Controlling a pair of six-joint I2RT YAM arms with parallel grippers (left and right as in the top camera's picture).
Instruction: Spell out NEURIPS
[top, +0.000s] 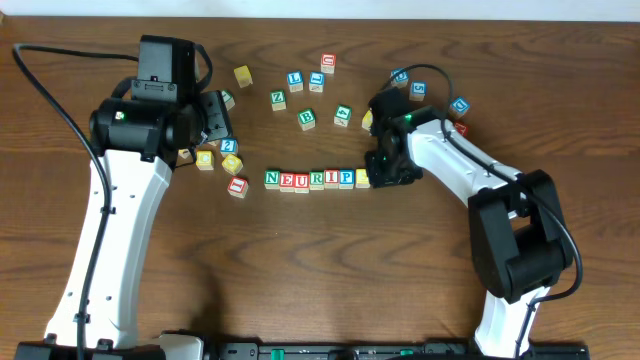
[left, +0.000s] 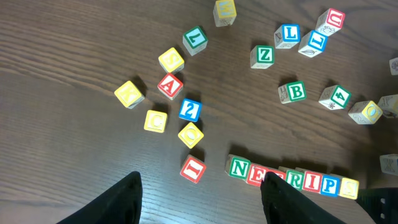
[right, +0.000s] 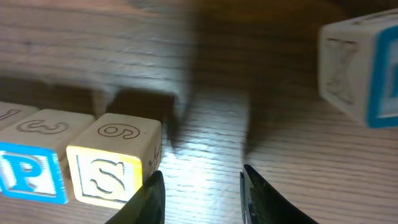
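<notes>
Spelling NEURIPS (top: 316, 179), colour-framed wooden cubes in a row; left claw (left: 200, 193), right claw (right: 202, 179) parted, empty

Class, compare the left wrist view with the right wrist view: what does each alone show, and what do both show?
Only left wrist: the full row of wooden letter cubes from the green N cube, plus scattered ones like the green Z cube. Only right wrist: digits engraved on cube side faces, and the right pincer, open and empty. Both: the blue P cube and yellow S cube.

Open table (top: 330, 260) below row (top: 310, 179), cubes (top: 307, 118) (scattered) above
</notes>
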